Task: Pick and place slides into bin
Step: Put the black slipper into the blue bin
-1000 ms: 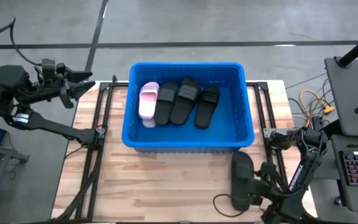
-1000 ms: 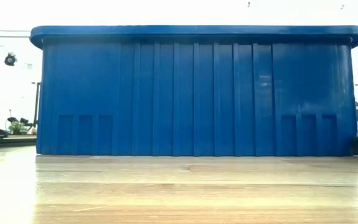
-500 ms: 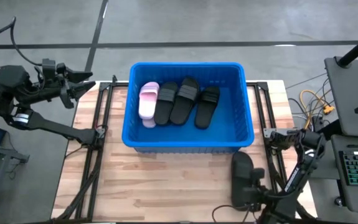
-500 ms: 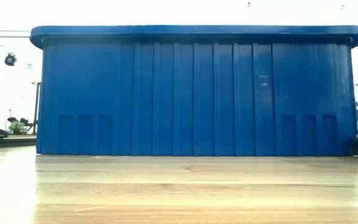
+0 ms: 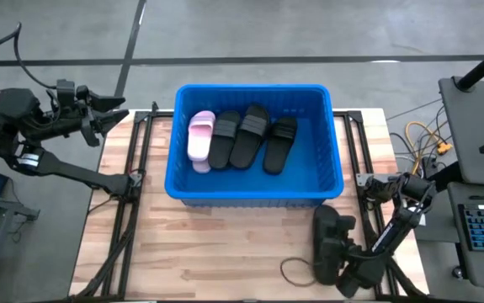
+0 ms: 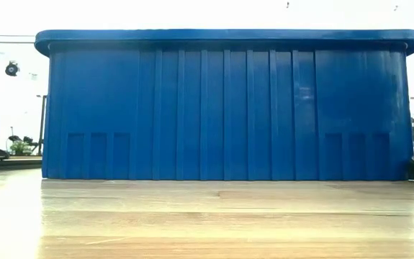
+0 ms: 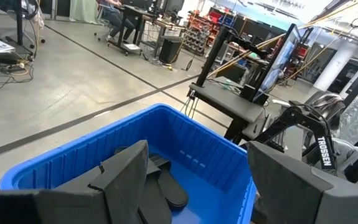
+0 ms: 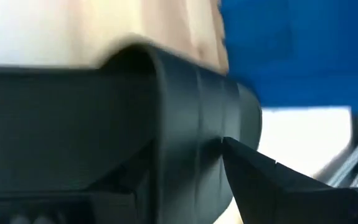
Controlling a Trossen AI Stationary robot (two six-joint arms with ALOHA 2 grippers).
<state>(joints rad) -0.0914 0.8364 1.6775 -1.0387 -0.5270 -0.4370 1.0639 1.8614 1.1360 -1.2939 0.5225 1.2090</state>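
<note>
Right gripper (image 5: 343, 268) sits low at the table's near right corner, closing on a black slide (image 5: 327, 244) that lies on the wooden table (image 5: 225, 244) just outside the blue bin (image 5: 337, 168); its own arm hides most of the grip from above, and in the right wrist view the slide's broad strap (image 8: 197, 124) fills the picture between the fingers. Three more black slides (image 5: 250, 135) and two pink slides (image 5: 200, 136) lie inside the bin. From table height the bin's ribbed wall (image 6: 228, 108) blocks everything behind it. Left gripper (image 5: 111, 112) hangs off the table's far left edge, fingers apart and empty.
</note>
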